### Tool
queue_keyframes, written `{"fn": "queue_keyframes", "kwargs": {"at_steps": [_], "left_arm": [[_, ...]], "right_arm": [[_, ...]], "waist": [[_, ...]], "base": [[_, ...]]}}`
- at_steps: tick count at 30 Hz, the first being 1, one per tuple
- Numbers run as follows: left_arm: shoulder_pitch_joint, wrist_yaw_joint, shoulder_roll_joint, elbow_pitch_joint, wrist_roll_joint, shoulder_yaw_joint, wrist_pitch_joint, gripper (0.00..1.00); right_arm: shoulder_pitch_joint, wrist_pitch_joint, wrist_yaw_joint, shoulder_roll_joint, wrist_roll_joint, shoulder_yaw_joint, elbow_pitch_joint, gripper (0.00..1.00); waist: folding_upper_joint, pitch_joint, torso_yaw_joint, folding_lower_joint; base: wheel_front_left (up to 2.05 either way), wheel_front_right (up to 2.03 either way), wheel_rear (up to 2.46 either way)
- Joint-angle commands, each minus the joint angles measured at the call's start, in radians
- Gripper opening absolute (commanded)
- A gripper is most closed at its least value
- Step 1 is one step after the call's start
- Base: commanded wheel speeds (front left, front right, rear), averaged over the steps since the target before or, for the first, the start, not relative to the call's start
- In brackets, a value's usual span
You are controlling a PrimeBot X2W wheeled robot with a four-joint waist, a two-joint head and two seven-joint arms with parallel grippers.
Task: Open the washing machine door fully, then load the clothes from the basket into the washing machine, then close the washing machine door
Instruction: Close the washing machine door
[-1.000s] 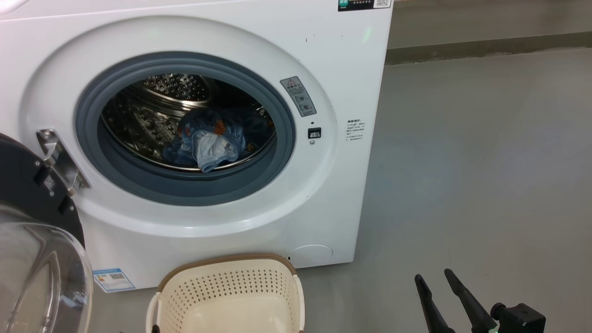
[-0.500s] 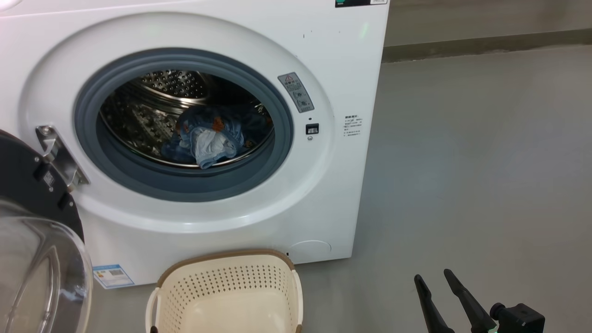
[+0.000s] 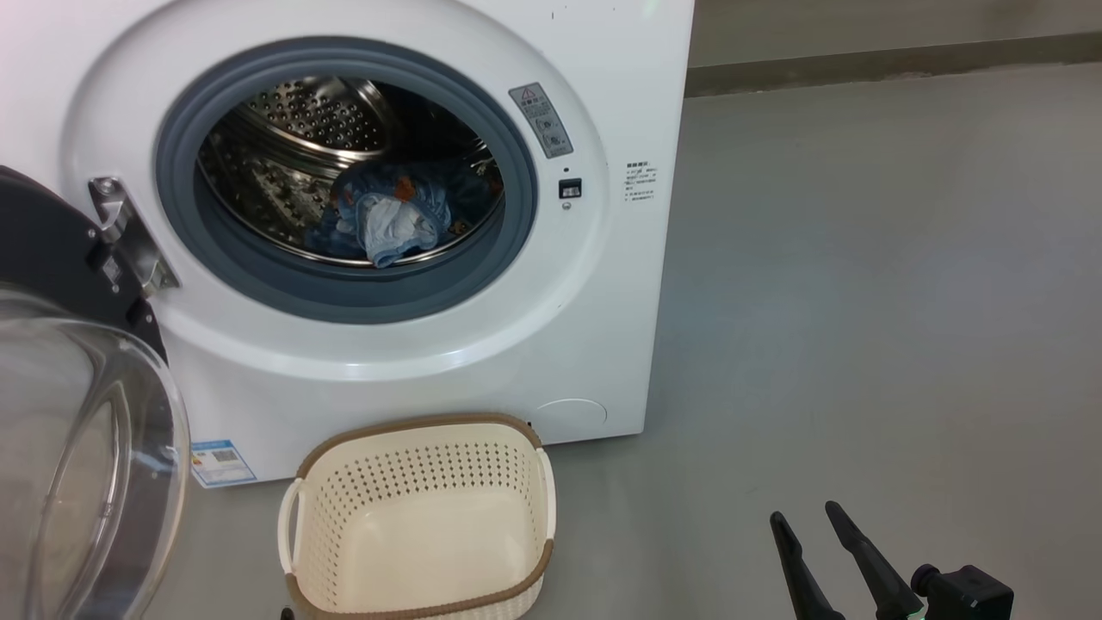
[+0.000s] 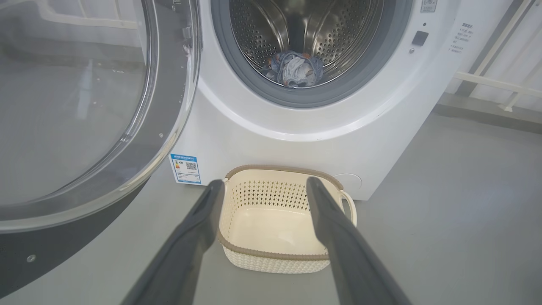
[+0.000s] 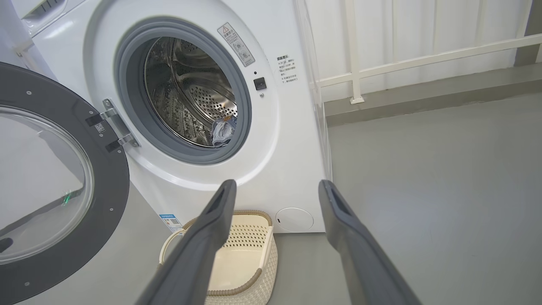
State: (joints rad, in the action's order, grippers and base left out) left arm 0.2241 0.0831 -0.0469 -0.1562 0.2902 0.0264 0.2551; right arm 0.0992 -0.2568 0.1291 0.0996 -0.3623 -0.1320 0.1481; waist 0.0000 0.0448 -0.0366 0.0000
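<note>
The white washing machine (image 3: 603, 103) stands with its round door (image 3: 60, 258) swung wide open to the left, black rim and clear glass bowl facing me. The light blue clothes (image 3: 392, 220) with a white patch lie inside the steel drum, also seen as the clothes (image 4: 294, 70) and the clothes (image 5: 222, 131). On the floor before the machine stands the cream basket (image 3: 542, 482), with nothing in it. My left gripper (image 4: 262, 186) hangs open short of the basket (image 4: 275, 254), on its near side. My right gripper (image 3: 805, 515) is open at the lower right, well clear of the machine; my right gripper (image 5: 275, 186) holds nothing.
Grey floor (image 3: 861, 301) stretches to the right of the machine. A white railing (image 5: 423, 55) and a low kerb run along the back wall. A blue label sticker (image 3: 222, 463) sits low on the machine's front.
The head camera has tilted down and drawn back: the machine and basket sit higher in the picture, and the whole basket now shows. The right gripper keeps its place.
</note>
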Motion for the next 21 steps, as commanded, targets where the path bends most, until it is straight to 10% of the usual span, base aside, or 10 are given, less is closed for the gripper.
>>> {"fn": "queue_keyframes", "kwargs": {"at_steps": [1,21], "left_arm": [[-0.028,-0.003,-0.003,0.020,0.000,-0.032,0.007,1.00],[-0.035,-0.008,-0.003,0.015,-0.015,-0.034,0.007,1.00]], "right_arm": [[-0.022,-0.005,0.002,0.006,0.006,-0.027,-0.023,1.00],[-0.024,-0.005,0.002,0.011,0.008,-0.027,-0.024,1.00]], "waist": [[0.0000,-0.001,0.000,0.0000],[0.0000,-0.004,0.086,0.0000]], "base": [[-0.45,0.45,0.00],[-0.03,0.03,0.00]]}}
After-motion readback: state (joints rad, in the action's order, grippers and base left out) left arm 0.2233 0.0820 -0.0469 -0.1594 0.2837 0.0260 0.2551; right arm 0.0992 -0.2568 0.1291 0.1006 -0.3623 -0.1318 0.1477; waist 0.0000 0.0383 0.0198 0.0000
